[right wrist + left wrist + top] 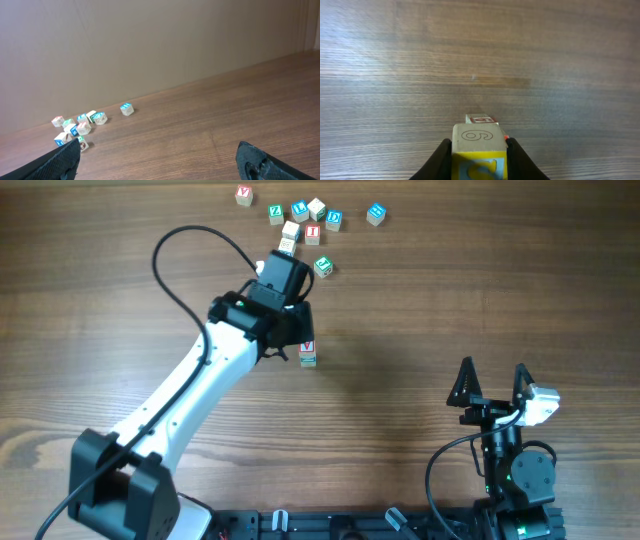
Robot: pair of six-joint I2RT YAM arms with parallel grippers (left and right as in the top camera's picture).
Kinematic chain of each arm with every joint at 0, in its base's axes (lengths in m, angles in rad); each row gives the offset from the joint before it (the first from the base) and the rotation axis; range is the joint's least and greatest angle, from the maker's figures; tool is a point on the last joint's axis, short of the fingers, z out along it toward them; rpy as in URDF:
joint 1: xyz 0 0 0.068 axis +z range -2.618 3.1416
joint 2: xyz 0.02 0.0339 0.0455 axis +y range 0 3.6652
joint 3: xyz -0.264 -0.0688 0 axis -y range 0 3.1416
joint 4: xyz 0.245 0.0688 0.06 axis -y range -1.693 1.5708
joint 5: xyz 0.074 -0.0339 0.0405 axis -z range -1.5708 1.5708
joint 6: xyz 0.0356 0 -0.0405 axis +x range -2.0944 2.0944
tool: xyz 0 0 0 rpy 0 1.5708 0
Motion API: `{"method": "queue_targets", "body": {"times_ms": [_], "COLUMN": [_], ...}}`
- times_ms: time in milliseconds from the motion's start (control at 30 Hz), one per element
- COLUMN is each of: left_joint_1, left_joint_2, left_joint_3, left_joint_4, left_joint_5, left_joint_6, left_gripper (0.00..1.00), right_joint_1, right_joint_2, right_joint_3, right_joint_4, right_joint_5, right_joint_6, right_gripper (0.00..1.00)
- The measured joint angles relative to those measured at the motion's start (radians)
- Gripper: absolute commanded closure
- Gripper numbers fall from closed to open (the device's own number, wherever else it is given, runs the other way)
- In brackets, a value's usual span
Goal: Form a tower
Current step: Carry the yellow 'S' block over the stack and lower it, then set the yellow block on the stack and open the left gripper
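**Q:** What is the left gripper [479, 152] doing?

**A:** Its jaws are pinching a cube [479, 137] with a yellow face and a 6 on top. It is hovering near the tower [307, 353], which is standing around the middle of the table [420, 300] and showing a red letter on top. Its height is hard to judge from here.

**Q:** And the right gripper [492, 385]?

**A:** It is sitting well apart with its fingers spread wide. Loose cubes [300, 215] are lying scattered at the far edge.
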Motion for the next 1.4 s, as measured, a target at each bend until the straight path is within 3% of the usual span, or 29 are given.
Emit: {"method": "queue_targets", "body": {"times_ms": [1133,1400], "left_joint_1": [-0.058,-0.058], "left_joint_2": [0.04,0.042], "left_joint_3": [0.0,0.0], "left_joint_4": [-0.037,-0.03], "left_joint_5": [0.006,0.003], "left_joint_6": [0.0,0.0], "left_gripper": [0.77,0.72], "right_joint_1": [0.0,0.0], "right_joint_2": [0.0,0.0], "right_joint_3": [0.0,0.0], "right_joint_4": [0.0,0.0], "right_joint_5": [0.0,0.0], "right_joint_6": [0.0,0.0], "right_gripper": [0.0,0.0]}}
